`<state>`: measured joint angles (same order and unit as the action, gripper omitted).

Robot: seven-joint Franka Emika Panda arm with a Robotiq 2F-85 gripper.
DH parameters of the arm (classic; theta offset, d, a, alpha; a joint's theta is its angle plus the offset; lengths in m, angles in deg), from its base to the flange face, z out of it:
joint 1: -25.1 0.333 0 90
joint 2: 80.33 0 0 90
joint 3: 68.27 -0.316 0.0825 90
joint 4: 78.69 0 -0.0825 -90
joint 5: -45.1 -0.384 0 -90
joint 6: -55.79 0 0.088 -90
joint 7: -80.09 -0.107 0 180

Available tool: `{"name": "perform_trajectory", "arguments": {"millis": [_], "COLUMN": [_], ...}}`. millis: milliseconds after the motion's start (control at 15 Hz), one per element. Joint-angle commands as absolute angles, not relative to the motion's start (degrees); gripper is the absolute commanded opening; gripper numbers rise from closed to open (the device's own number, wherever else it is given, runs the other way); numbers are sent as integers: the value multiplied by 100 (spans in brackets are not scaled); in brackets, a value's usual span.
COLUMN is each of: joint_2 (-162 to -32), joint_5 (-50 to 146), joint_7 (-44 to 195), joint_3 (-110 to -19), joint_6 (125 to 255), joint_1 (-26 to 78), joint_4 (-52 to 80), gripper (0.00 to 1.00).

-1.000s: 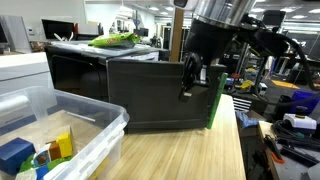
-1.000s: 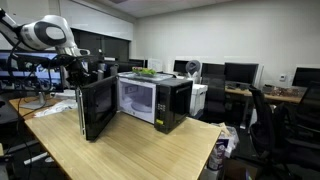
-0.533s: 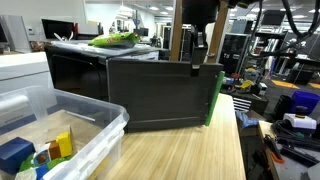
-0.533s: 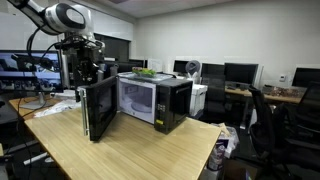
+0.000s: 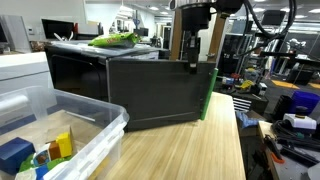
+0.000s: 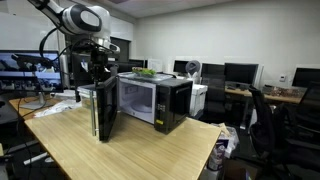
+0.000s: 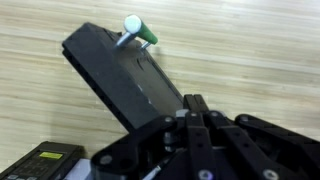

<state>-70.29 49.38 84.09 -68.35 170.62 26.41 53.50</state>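
A black microwave stands on the wooden table with its door swung partly open. In an exterior view the door's dark panel fills the middle, with a green strip on its free edge. My gripper is at the door's upper free corner, also seen in an exterior view. In the wrist view the fingers are shut together and touch the door's top edge, with a green and white piece at its far end.
A clear plastic bin with coloured toys stands at the near left. A green object lies on top of the microwave. A dark control panel is on the microwave's front. Desks, monitors and chairs stand behind.
The door has swung further toward the microwave body. My gripper has moved along with the door's free edge and stays against it.
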Motion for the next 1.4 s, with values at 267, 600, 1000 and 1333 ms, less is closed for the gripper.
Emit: {"name": "perform_trajectory", "arguments": {"millis": [267,600,1000,1333], "joint_2": [-7448,-8084,-8027,-7018], "joint_5": [4910,5195,5659,4576], "joint_7": [8089,7085,6310,7477], "joint_3": [-6503,-6503,-6468,-6497], "joint_6": [20167,22555,22566,19837], "joint_1": [2257,2162,2306,2273], "joint_4": [5753,5795,5973,5886], "gripper": [1,1,1,1]}}
